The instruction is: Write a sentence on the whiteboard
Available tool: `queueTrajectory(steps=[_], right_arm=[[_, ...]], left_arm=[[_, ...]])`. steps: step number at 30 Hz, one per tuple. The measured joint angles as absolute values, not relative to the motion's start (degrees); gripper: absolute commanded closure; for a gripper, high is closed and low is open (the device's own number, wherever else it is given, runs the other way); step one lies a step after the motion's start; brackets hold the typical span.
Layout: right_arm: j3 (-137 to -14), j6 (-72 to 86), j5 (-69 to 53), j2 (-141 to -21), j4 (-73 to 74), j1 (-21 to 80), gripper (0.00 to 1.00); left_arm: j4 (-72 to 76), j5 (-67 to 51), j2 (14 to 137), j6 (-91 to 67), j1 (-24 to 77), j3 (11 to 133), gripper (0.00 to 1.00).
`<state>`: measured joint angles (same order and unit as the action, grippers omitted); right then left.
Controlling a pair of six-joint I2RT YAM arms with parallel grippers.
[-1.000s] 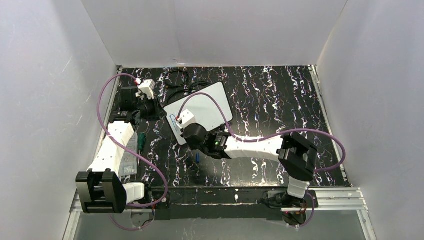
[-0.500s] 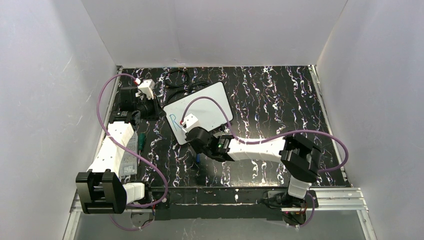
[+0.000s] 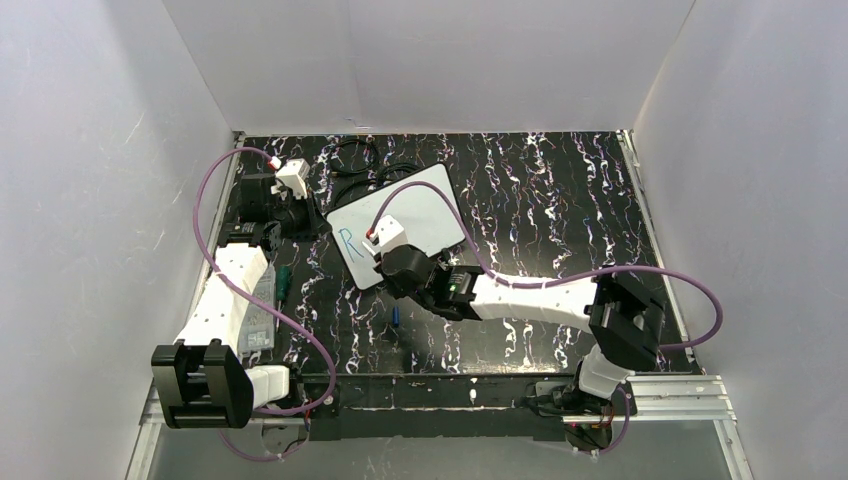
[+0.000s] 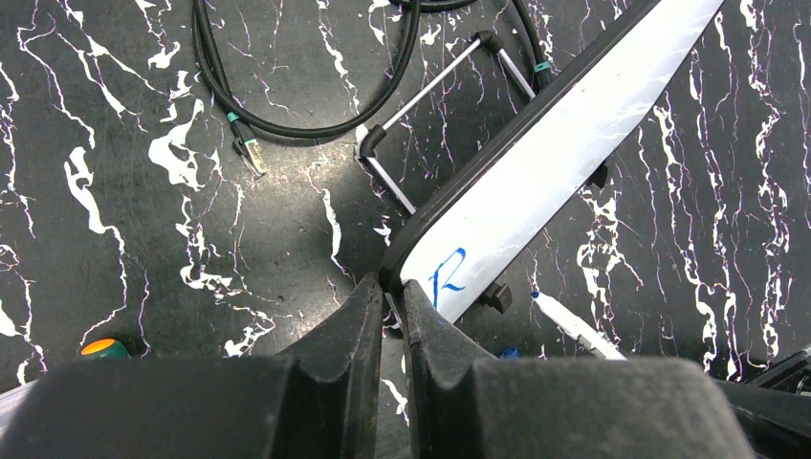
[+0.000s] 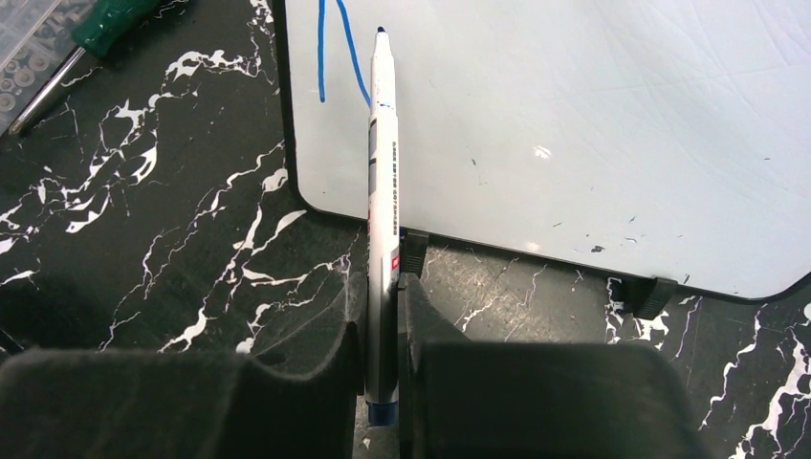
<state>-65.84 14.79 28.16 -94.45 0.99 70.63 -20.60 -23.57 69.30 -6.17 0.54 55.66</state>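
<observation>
"R" of sentence done since 1 s ago, rest pending; rt tool pinches marker, left tool clamps whiteboard corner.

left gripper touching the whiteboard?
Touching. The left wrist view shows the left gripper with both fingers pinching the whiteboard at its corner, no gap.

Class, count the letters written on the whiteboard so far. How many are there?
1: a blue R near the whiteboard's left corner, beside the marker tip. None seems hidden; the right wrist view shows the rest blank.
</observation>
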Motion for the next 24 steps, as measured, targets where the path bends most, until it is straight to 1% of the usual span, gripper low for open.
queueTrajectory(steps=[24], right_arm=[[-68.8,13.3,28.3,-100.1,0.3,68.9,0.99]], left_arm=[[-20.6,-23.6,69.1,-6.2,0.5,55.7,1.00]])
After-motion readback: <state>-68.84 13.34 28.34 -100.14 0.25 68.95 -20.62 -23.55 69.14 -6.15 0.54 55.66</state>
